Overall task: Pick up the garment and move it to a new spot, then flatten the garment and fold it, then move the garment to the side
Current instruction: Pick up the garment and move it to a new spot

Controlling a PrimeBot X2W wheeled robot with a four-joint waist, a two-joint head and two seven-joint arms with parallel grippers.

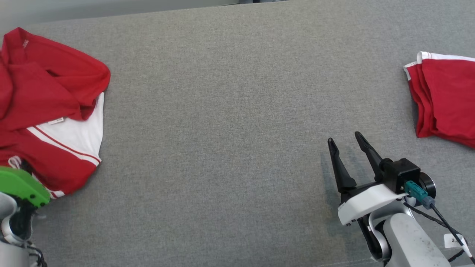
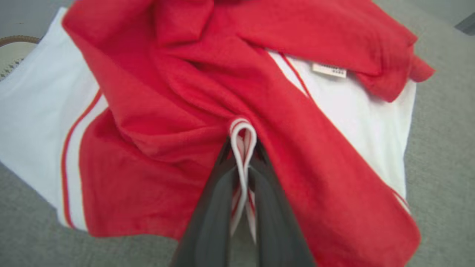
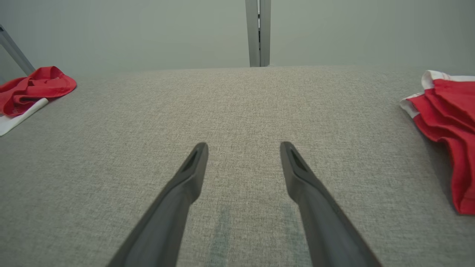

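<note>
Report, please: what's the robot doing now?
Left pincer shut on the garment. Right pincer open, holding nothing. Second red cloth far right, out of the way.

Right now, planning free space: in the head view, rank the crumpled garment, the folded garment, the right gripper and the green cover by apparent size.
1. crumpled red-and-white garment
2. folded red garment, cut by the frame edge
3. right gripper, nearer the camera
4. green cover, partly cropped

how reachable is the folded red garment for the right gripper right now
Probably yes: the right gripper stands open, and only bare grey surface lies between it and the folded garment to its right.
</note>
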